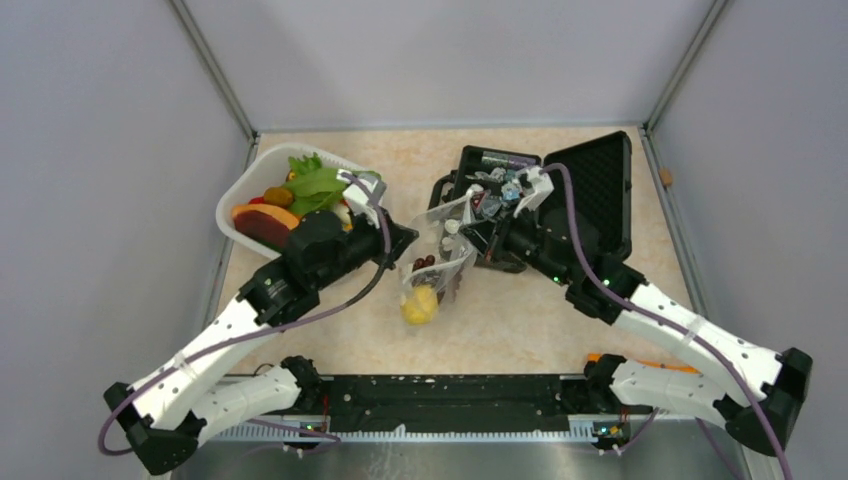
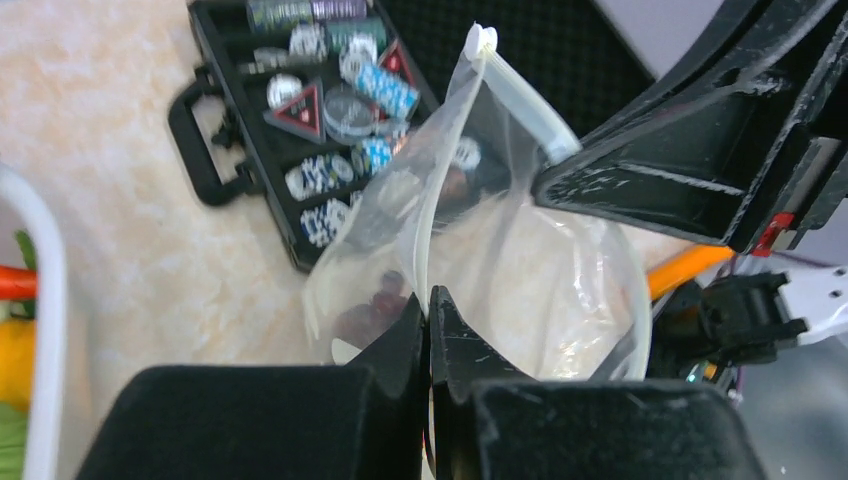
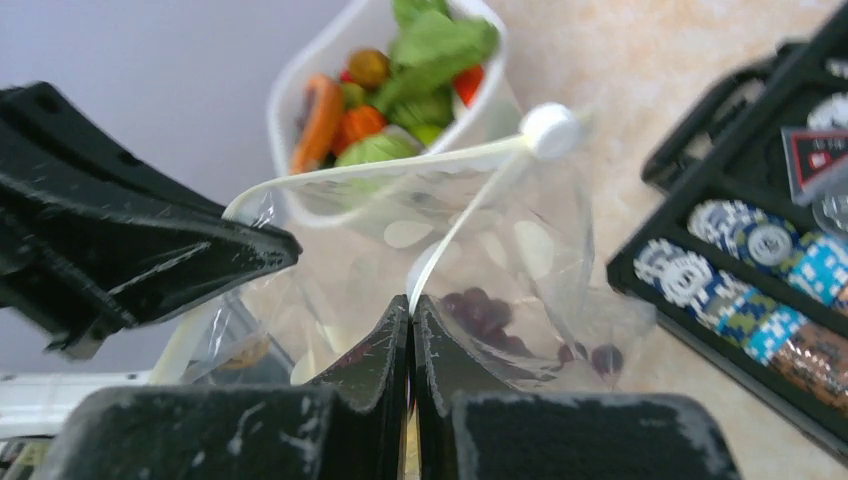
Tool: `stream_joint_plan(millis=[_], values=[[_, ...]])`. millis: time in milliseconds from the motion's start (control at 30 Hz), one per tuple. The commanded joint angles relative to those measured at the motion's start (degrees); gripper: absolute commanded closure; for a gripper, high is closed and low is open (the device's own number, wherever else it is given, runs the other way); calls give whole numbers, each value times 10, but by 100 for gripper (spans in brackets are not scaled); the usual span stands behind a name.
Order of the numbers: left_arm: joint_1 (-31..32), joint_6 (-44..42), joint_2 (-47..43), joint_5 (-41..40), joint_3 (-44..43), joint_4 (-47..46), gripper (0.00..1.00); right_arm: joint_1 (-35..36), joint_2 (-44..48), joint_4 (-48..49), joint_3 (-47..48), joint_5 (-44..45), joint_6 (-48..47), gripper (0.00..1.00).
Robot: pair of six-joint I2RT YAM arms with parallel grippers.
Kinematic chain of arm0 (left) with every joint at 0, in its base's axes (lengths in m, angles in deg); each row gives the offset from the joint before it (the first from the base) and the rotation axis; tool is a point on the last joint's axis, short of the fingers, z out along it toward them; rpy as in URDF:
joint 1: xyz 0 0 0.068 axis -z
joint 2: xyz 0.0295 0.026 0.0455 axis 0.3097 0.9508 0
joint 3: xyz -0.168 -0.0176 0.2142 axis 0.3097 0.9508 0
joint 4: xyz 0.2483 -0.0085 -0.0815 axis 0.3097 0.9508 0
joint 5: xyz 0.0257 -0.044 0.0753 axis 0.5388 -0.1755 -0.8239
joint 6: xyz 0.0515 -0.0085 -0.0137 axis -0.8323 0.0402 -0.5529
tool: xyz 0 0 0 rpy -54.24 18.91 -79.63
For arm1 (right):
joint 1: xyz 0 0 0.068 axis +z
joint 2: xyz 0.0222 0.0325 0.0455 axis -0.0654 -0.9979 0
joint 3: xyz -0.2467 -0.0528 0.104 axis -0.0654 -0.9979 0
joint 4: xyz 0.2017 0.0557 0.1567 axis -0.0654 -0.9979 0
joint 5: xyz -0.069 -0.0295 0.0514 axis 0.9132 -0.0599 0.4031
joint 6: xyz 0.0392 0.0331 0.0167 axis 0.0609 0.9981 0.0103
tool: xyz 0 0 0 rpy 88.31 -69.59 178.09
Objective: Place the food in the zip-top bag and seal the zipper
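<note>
A: Left side first. A white basket (image 1: pixel 232 215) sits at the far left of the table (image 1: pixel 540 320) with food (image 1: pixel 290 205) piled in it. Green leaves (image 1: pixel 316 182) lie on top (the rest of the pile I can't name from here).

B: And the left gripper (image 2: pixel 430 298)?

A: Its jaws are pressed fully together, pinching one lip of the zip-top bag (image 2: pixel 520 280) right on the zipper (image 3: pixel 548 130). The strip runs up out of the fingertips.

B: Where is the bag itself?

A: Mid-table, between the two arms, just right of the basket. It hangs between the two grippers with its mouth pulled apart. The two zipper strips meet only at one end, so it is not sealed.

B: Anything inside?

A: A yellow lemon (image 1: pixel 420 304) at the low end, toward the near side. Dark grapes (image 3: pixel 480 312) are just above it, seen through the dotted plastic.

B: The right gripper (image 3: pixel 411 305)?

A: Same condition. Its fingers are closed tight and clamped on the opposite lip of the zipper, facing the left gripper across the open mouth.

B: Further right?

A: A black case (image 1: pixel 590 190) lies with its lid open, just behind the right gripper. There are chips (image 2: pixel 330 175) in its tray. The bag's upper corner overlaps the case's near edge from above, but I cannot tell whether they touch.
</note>
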Motion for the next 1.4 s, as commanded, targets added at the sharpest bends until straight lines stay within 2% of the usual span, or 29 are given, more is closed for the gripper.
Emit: stream_joint_plan(millis=[0, 100, 233, 300, 400, 467, 567, 667, 833, 967, 1033, 1067, 1200, 1367], values=[[-1, 14, 61, 39, 9, 4, 100, -9, -50, -47, 12, 9, 22, 100], [0, 20, 66, 38, 21, -1, 100, -8, -40, -10, -6, -2, 31, 100], [-1, 22, 53, 37, 35, -8, 99, -9, -39, -23, 7, 2, 26, 100], [-1, 24, 49, 32, 35, -6, 91, -8, -36, -23, 10, 1, 27, 100], [-1, 27, 41, 21, 35, -5, 88, -8, -28, -18, 13, -4, 28, 100], [-1, 27, 34, 19, 33, -10, 68, -9, -31, -33, 27, -9, 22, 100], [0, 19, 26, 17, 18, -1, 51, -8, -38, -81, 67, -2, -1, 100], [-1, 2, 0, -37, 7, 10, 23, -8, -38, -111, 94, -18, -35, 100], [-1, -42, -46, -172, -6, 26, 2, -9, -83, -224, 175, -27, -85, 100], [-13, -73, -26, -242, -25, 67, 1, -8, -73, -185, 130, -26, -65, 100], [-48, -79, 0, -253, -29, 87, 1, -9, -68, -159, 111, -37, -52, 100], [-78, -74, 12, -242, -30, 92, 1, -8, -67, -147, 103, -45, -44, 100], [-219, -26, 64, -92, -28, 77, 1, -9, -71, -123, 84, -72, -26, 100], [-256, -22, 120, -78, -41, 76, 1, -9, -70, -131, 82, -70, -27, 100]])
